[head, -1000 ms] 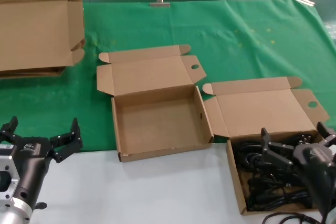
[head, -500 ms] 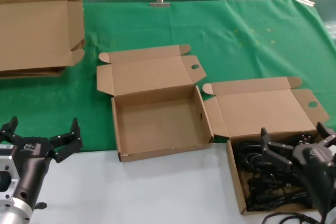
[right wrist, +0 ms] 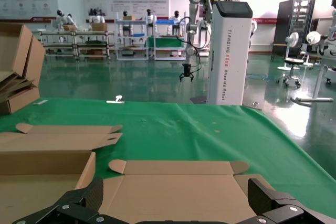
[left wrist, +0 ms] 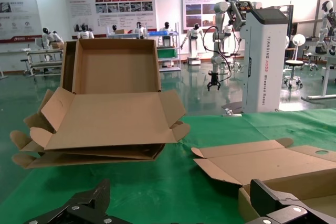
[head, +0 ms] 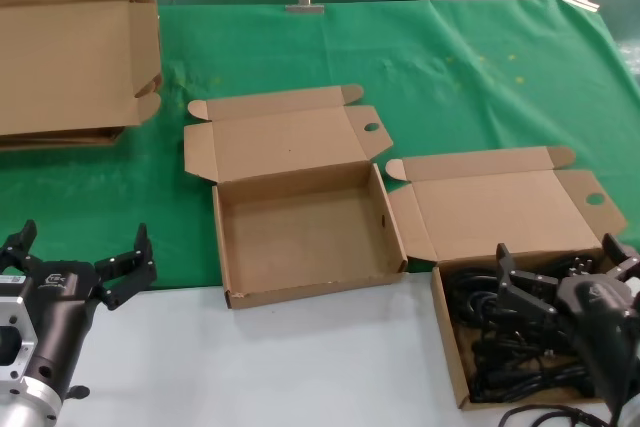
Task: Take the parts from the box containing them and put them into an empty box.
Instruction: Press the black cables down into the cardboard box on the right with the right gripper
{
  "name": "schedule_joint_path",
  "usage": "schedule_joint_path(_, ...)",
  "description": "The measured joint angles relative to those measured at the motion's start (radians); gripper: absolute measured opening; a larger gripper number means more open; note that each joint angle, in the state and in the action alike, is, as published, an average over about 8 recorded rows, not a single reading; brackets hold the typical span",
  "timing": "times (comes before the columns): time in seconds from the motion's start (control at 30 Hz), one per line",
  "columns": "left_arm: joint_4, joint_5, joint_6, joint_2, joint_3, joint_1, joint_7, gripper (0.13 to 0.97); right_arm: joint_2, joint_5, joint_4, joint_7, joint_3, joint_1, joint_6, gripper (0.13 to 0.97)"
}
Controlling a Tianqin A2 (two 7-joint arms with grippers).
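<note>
The box with the parts (head: 447, 332) lies open at the near right, its lid (head: 500, 202) folded back. Black power cords (head: 478, 342) lie tangled inside it. My right gripper (head: 558, 252) hangs open and empty just above the cords. In the right wrist view its fingers (right wrist: 89, 195) frame that lid (right wrist: 178, 179). The empty box (head: 300, 237) lies open in the middle, nothing inside, and shows in the left wrist view (left wrist: 273, 163). My left gripper (head: 85, 237) is open and empty at the near left, over the edge of the green cloth; it also shows in its wrist view (left wrist: 181, 195).
Open cardboard boxes (head: 70, 57) are stacked at the far left, also in the left wrist view (left wrist: 105, 119). A green cloth (head: 450, 77) covers the far table; the near strip (head: 320, 367) is white. A metal clip (head: 304, 2) sits at the far edge.
</note>
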Motion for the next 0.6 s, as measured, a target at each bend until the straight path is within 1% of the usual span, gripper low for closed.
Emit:
schedule_joint_path(0.17,0.000,0.000,0.000,0.000,0.000,0.000,0.000,0.940,0.006,0.010,0.001,-0.002,-0.011,0.000,0.012,0.966)
schedule_joint_path(0.43,0.000,0.000,0.000,0.000,0.000,0.000,0.000,0.848,0.094,0.112,0.031,-0.033,-0.121,0.002,0.121,0.966)
schedule_joint_path(0.47,0.000,0.000,0.000,0.000,0.000,0.000,0.000,0.848,0.104,0.124,0.035,-0.037,-0.131,0.003,0.131,0.966)
schedule_joint_path(0.6,0.000,0.000,0.000,0.000,0.000,0.000,0.000,0.770,0.137,0.160,0.049,-0.049,-0.160,0.009,0.155,0.966)
